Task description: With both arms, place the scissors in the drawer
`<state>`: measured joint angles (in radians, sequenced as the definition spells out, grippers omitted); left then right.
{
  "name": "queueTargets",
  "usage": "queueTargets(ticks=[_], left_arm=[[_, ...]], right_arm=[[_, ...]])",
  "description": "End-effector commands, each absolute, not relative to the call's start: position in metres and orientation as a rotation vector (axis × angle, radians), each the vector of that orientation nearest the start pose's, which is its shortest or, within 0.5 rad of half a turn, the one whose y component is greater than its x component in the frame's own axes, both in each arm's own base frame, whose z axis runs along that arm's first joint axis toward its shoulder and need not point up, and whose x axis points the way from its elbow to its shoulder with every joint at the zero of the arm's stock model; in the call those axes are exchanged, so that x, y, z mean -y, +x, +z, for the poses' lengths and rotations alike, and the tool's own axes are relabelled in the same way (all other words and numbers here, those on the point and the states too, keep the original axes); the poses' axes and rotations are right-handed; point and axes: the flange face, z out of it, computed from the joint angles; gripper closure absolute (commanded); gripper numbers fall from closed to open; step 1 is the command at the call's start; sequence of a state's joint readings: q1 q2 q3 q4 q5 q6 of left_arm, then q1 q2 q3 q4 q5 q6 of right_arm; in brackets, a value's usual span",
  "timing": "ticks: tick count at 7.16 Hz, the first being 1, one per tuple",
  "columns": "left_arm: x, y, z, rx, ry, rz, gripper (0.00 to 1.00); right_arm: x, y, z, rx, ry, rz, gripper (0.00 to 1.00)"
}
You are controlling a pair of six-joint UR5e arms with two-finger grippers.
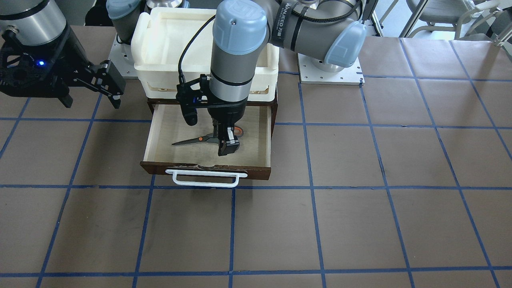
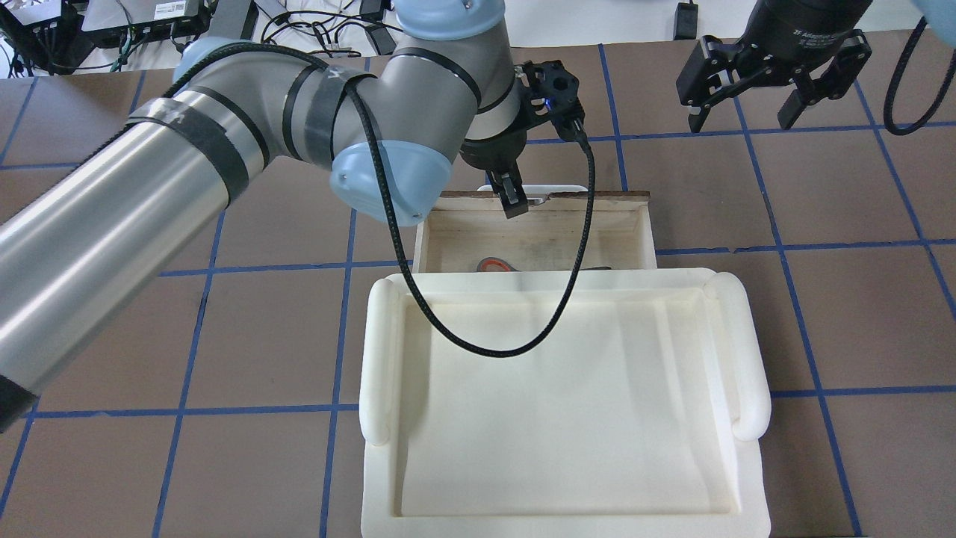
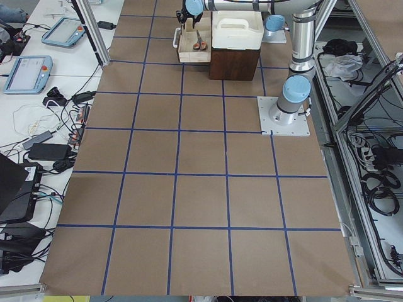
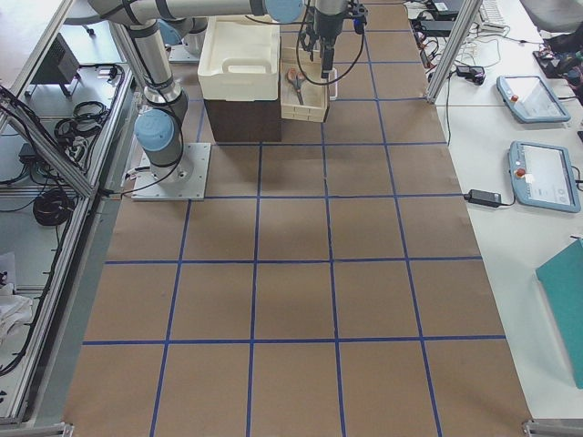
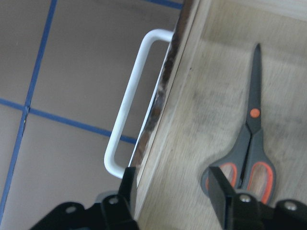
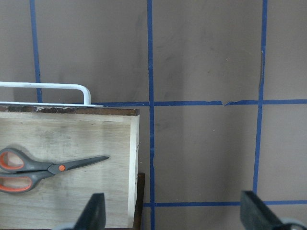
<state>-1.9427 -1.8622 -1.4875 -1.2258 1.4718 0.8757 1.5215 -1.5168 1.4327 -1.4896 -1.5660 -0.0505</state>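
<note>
Plainly — left jaws wide over scissors (image 5: 253, 120).

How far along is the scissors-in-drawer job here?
Done: the scissors lie flat in the open drawer. In hand: nothing; the left gripper hovers open over the drawer, the right gripper open beside it. Left: probably only pulling clear, maybe closing the drawer.

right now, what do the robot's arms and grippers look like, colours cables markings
The left arm and right arm are silver-grey tubes with light blue joint caps. The left arm wears black bands with white lettering, and a black cable loops from its wrist. The left gripper and right gripper are black, two-fingered, with open-frame links; a blue light glows by the right one.
</note>
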Motion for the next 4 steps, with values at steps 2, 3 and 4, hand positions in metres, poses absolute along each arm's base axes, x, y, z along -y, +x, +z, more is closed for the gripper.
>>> queueTargets(ticks=[2, 3, 4], left_arm=[[0.544, -0.230, 0.432, -2.808, 1.601, -0.059, 0.38], [0.550, -0.195, 0.448, -2.847, 1.511, -0.098, 0.34], [0.555, -0.159, 0.457, -2.884, 1.412, -0.120, 0.30]], right_arm=[[0.515, 0.121, 0.522, -3.143, -0.036, -0.007, 0.00], [0.515, 0.121, 0.521, -3.143, -0.039, -0.005, 0.00], [0.516, 0.120, 0.521, -3.144, -0.036, -0.002, 0.00]])
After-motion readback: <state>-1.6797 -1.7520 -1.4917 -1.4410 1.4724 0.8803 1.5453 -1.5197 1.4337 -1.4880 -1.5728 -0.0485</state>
